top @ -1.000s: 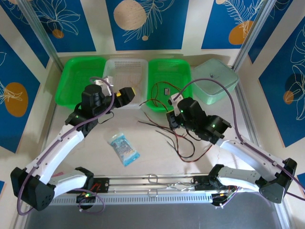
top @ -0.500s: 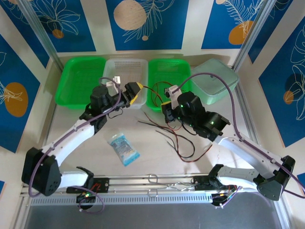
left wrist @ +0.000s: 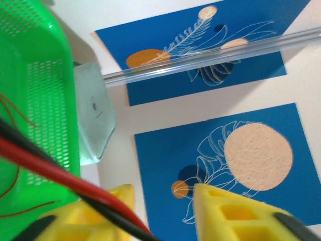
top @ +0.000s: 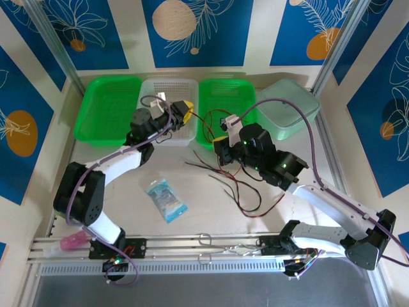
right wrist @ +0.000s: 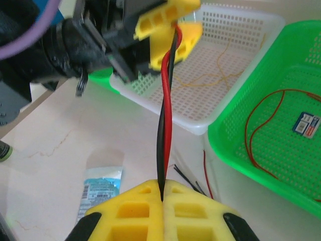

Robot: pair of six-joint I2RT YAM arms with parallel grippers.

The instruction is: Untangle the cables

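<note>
Your right gripper (right wrist: 162, 187) is clamped tight on the red-and-black cable pair (right wrist: 165, 115). The pair runs straight from it up to your left gripper (right wrist: 176, 30), which hangs over the right side of the white basket (right wrist: 195, 120). On the left wrist cam the left fingers (left wrist: 235, 216) stand apart with a clear gap; the pair lies across one finger, not pinched. Other cables (top: 238, 187) lie loose on the table (top: 128, 211) just beside the right gripper. One red cable (right wrist: 261, 125) is in the green basket (right wrist: 235, 150), and a pale yellow one (right wrist: 213, 80) is in the white basket.
</note>
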